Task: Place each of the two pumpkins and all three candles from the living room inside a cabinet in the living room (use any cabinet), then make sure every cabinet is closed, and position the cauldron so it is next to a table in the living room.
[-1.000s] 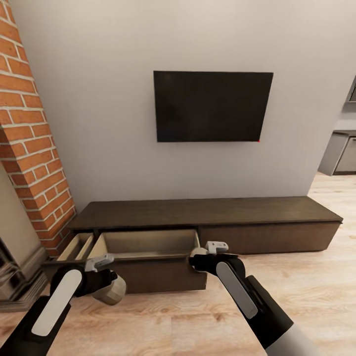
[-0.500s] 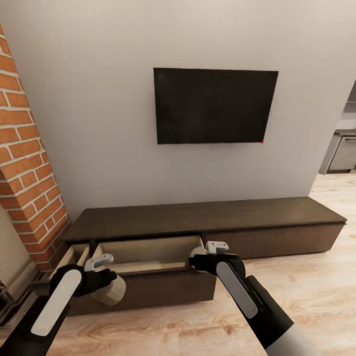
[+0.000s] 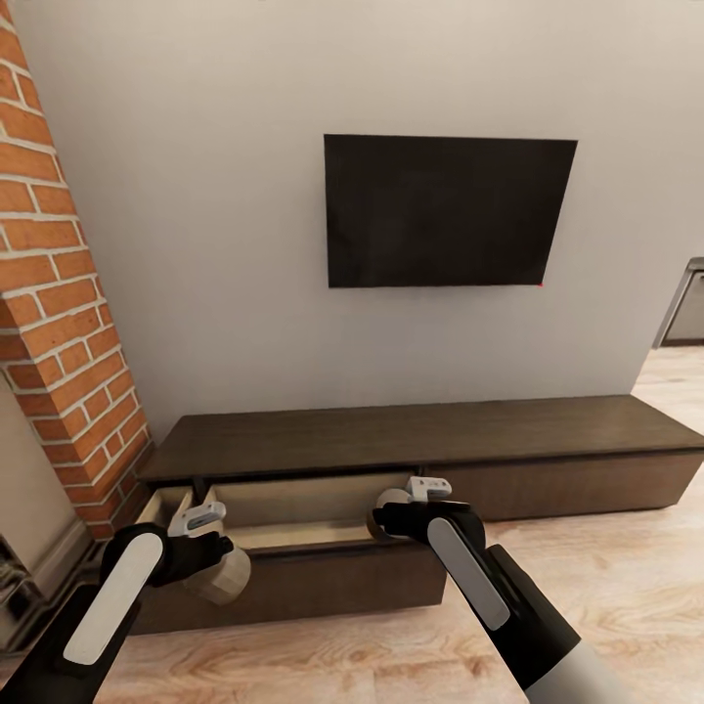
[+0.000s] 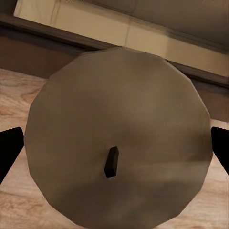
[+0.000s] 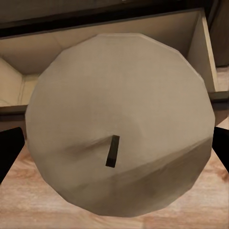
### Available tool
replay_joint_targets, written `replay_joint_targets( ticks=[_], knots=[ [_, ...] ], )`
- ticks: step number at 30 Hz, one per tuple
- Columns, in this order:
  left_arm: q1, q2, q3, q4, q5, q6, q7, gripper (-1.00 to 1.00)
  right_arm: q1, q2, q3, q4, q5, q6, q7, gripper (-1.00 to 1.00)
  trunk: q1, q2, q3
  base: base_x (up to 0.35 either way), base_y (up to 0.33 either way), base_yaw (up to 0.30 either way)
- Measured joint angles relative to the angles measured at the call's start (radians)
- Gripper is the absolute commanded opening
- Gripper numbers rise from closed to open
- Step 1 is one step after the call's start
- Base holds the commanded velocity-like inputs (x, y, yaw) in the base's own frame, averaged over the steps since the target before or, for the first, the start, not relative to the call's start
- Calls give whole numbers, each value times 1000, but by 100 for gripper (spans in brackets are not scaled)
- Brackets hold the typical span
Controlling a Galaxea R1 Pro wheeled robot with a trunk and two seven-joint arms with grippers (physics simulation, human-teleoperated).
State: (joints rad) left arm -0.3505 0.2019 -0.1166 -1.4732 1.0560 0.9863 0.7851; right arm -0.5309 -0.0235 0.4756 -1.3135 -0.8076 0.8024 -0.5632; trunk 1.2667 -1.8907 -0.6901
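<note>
While clamped between the left pincer (image 3: 200,518) fingers, candle (image 3: 217,575) low before the cabinet (image 3: 411,435). Right pincer (image 3: 427,489) likewise gripping a second candle (image 5: 119,126), above the open drawer (image 3: 293,508).

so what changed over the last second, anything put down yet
Nothing put down. The view has shifted, so the base or head moved; the cabinet sits further right and its open drawer nearer the arms. The left gripper and right gripper still each hold a candle.
</note>
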Motion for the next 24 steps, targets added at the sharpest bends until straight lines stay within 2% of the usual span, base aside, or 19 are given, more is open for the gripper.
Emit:
replay_joint_targets(
  ticks=[24],
  knots=[
    [0, 0, -1, 0, 0, 0, 0, -100, 0, 0, 0, -8, 0, -3, 0, -100, -92, 168, 75, 0, 0, 0]
  ],
)
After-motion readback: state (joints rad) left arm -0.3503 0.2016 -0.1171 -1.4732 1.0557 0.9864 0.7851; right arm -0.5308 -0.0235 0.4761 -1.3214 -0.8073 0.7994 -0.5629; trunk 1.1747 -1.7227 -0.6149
